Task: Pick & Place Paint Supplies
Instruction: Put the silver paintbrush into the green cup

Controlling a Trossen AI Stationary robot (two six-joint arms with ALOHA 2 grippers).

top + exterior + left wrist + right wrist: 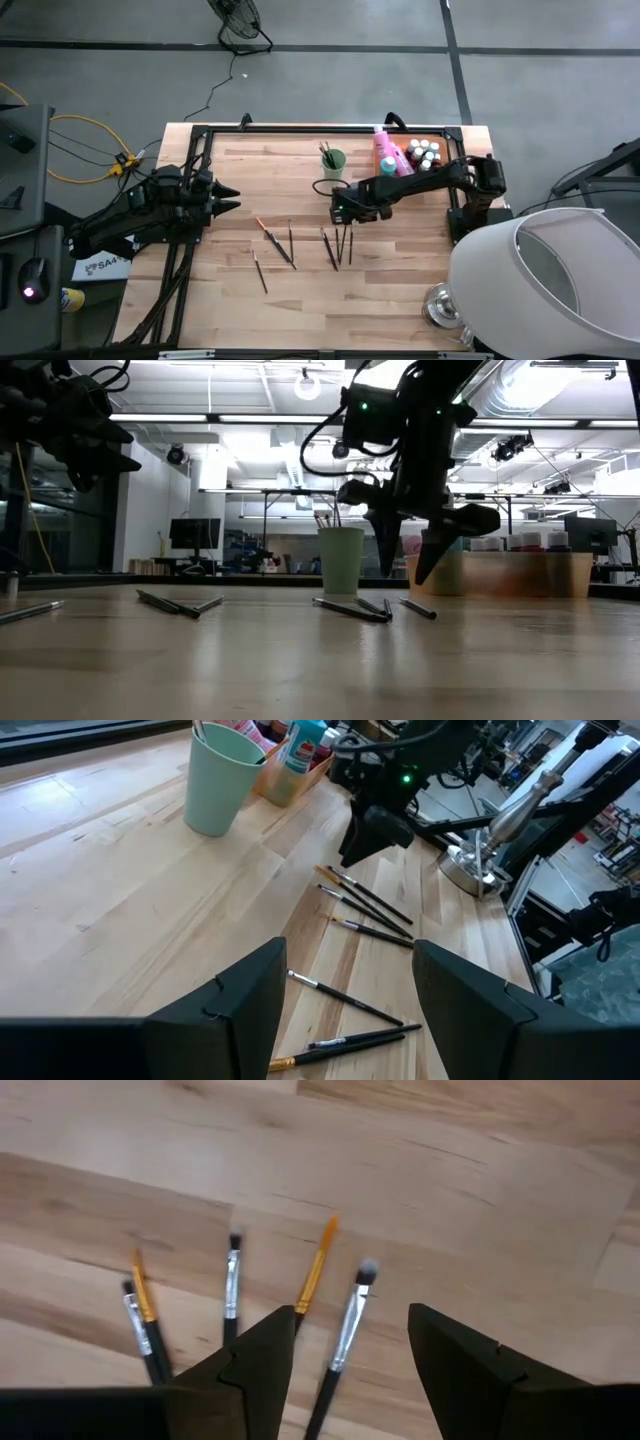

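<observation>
Several thin dark brushes lie flat on the wooden table: three close together [340,245] and others farther left [278,242]. My right gripper [338,212] hangs open just above the group of three, pointing down [405,575]. In the right wrist view a grey-tipped brush [345,1335] lies below the gap between its fingers, untouched. At the far side, small pale-capped bottles [424,152], pink bottles [383,150] and a teal bottle [388,168] stand in the orange tray [520,572]. My left gripper [225,198] waits open over the table's left part.
A light green cup [333,160] holding brushes stands at the far side, next to the tray. A white lamp shade [545,270] and a metal base [440,305] sit at the near right corner. A black frame [300,130] runs along the far edge.
</observation>
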